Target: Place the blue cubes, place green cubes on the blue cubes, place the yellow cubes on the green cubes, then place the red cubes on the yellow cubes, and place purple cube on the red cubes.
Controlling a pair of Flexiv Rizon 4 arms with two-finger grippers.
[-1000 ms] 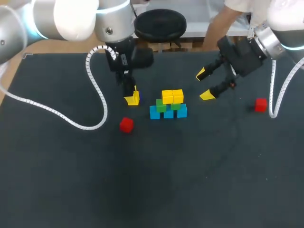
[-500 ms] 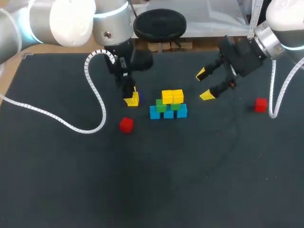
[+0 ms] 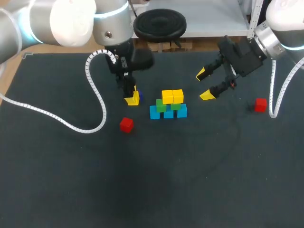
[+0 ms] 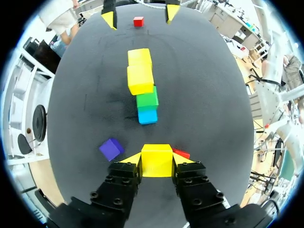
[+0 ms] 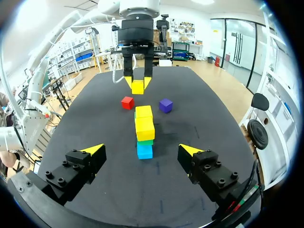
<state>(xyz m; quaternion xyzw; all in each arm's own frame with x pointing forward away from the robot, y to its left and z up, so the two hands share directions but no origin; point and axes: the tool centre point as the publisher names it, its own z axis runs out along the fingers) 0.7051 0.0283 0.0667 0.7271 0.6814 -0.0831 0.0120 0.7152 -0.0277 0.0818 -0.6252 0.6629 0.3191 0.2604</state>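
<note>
No readable text, label, number or sign shows on the cubes, arms or table.

Open room lies between cube stack (image 3: 168,105) and right hand (image 3: 204,85)

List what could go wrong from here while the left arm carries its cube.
1. The left gripper holds a yellow cube beside the stack and seemingly no higher than its top. Crossing over without lifting could knock the top layer off.
2. The purple cube and a red cube lie close to its fingers and could get nudged.
3. The right gripper hangs open on the stack's other side, so the arms may crowd each other.
</note>
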